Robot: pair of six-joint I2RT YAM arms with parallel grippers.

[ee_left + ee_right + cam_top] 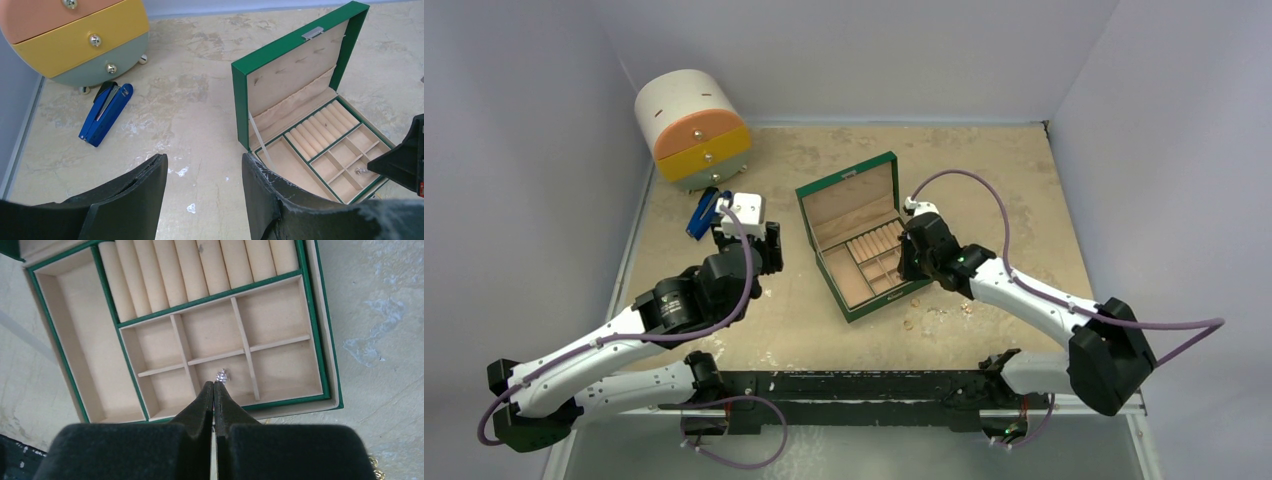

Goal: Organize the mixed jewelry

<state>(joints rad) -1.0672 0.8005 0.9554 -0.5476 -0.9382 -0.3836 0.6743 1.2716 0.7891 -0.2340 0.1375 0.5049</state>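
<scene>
The open green jewelry box stands mid-table with its lid up. My right gripper hangs over the box's small front compartments. Its jaws are pressed together, and a small sparkling silver piece pokes out at their tip. The left wrist view shows that piece just above a front compartment. Several tiny gold pieces lie on the table just in front of the box. My left gripper is open over bare table left of the box, with nothing between its fingers.
A round drawer unit in peach, yellow and pale green stands at the back left. A blue-handled tool lies in front of it, near my left wrist. Walls close in the table on three sides.
</scene>
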